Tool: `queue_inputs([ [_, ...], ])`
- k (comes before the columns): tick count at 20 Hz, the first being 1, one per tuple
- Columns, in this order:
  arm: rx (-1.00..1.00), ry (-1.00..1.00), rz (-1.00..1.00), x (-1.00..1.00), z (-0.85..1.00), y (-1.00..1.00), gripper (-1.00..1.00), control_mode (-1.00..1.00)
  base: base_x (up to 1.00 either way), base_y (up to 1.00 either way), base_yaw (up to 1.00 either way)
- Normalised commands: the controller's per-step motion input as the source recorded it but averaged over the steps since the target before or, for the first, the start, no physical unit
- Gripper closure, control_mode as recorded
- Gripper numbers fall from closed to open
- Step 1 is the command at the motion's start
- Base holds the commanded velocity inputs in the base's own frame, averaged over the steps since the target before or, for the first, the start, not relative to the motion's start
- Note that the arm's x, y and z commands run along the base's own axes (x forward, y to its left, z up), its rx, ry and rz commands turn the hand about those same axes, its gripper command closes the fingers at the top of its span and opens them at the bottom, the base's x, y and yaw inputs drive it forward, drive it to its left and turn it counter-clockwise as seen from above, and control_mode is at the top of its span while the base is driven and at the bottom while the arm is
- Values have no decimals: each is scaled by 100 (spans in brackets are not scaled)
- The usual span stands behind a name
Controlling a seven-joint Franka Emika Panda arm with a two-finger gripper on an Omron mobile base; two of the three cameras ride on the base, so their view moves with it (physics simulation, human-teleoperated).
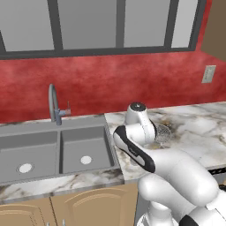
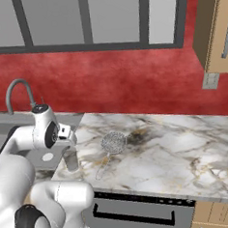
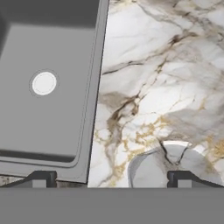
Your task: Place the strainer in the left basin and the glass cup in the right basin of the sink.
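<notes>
Fingertips [image 3: 43,179] of mine are standing wide apart, gripping nothing, and my gripper [image 3: 111,180] is hovering over the marble counter [image 3: 175,78] just beside the sink [image 3: 94,109]. Under and around my right tip, the glass cup [image 3: 175,168] is sitting upright on the counter, its round rim facing up at me. I am judging it light but rigid, smooth and slippery, and breakable if squeezed hard or dropped. I am thinking the best hold is across its straight wall, below the rim, with one finger on each side, so it is not tipping on the way.

Further out on the counter, the strainer [image 2: 113,142] is lying well clear of the cup, its thin handle pointing toward the front edge. I am judging it very light, springy in the mesh, and easiest to take by its rim or handle.

Beside me the right basin [image 3: 48,83] is lying open with its pale drain, and beyond the divider the left basin [image 1: 26,154].

Brands, labels, writing: I am reading none anywhere.
</notes>
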Motion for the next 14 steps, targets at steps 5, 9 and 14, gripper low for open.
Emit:
queue_inputs([
  [5,0,0,0,0,-22,9,-100,-100,0,0,0],
  [9,0,0,0,-4,-18,9,-100,-100,0,0,0],
  [14,0,0,0,-5,-17,2,-100,-100,0,0,0],
])
